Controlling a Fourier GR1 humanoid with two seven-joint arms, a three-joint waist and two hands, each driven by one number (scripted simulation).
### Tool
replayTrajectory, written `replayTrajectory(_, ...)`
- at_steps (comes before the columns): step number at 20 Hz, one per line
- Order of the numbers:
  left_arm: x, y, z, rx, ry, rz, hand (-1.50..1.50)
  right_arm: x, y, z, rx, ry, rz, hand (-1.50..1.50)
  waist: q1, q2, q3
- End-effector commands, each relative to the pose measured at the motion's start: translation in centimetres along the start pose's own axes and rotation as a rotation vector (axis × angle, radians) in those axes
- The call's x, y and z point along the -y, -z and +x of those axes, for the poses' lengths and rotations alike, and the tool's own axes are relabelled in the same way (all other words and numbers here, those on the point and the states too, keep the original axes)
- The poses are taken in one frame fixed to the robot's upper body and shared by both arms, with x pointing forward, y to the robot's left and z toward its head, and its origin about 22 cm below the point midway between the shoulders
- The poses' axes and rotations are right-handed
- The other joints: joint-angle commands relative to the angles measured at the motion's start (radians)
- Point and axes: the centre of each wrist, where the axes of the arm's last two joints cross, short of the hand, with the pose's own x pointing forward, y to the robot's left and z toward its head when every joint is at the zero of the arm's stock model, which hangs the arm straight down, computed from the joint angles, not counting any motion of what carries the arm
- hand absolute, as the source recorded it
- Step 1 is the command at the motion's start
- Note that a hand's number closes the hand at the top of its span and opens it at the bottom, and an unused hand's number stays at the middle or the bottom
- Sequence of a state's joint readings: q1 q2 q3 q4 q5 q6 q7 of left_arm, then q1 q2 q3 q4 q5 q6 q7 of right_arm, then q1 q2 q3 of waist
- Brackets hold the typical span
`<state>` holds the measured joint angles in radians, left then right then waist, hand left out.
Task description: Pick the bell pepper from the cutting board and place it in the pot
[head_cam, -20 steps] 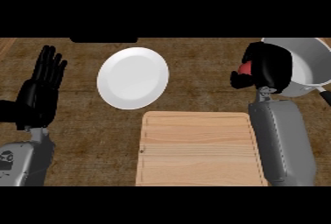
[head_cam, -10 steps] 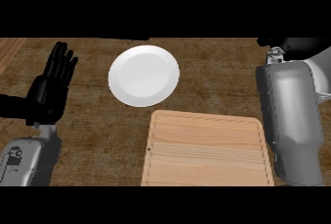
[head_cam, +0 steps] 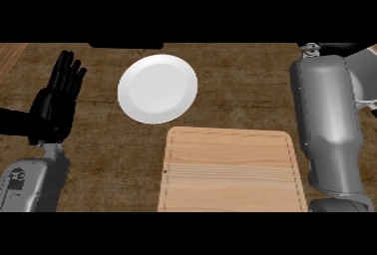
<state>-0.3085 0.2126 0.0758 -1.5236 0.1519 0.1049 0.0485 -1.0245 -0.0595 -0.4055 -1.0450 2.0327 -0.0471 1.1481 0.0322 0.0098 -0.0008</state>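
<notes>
view: head | facing: steeply down | range: close above counter (head_cam: 243,89) and cutting board (head_cam: 228,169)

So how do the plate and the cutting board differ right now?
The plate is white and round; the cutting board is pale wood and rectangular. The plate lies farther from the robot, the cutting board nearer, reaching the view's lower edge. The cutting board looks larger. Both lie flat on the counter, nothing on either.

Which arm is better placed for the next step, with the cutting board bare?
Right. Its forearm stretches to the top right corner, where the pot partly shows; its hand is mostly out of view. The left hand rests open at the far left, left of the plate.
</notes>
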Motion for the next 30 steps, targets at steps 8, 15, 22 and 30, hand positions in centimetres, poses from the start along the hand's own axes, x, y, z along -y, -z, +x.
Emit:
replayTrajectory(8,-0.3,-2.7,-2.2,-0.028,0.010,0.032,0.00,-5.3,2.0,-7.3,-0.156,0.043,0.016,1.50,-0.037,-0.013,0.001)
replayTrajectory(15,-0.6,-0.3,-0.4,-0.005,0.004,0.026,0.00,-9.9,4.1,-11.2,-0.167,0.013,0.035,1.50,-0.029,-0.007,0.001)
replayTrajectory(22,-0.2,-0.8,-0.5,0.000,0.006,0.032,0.00,-11.6,5.0,-12.8,-0.278,0.098,0.249,1.50,-0.027,-0.008,0.002)
replayTrajectory(30,-1.0,0.6,-0.7,-0.004,-0.002,0.034,0.00,-14.4,6.0,-14.6,-0.193,0.271,0.365,-1.50,-0.027,-0.006,0.001)
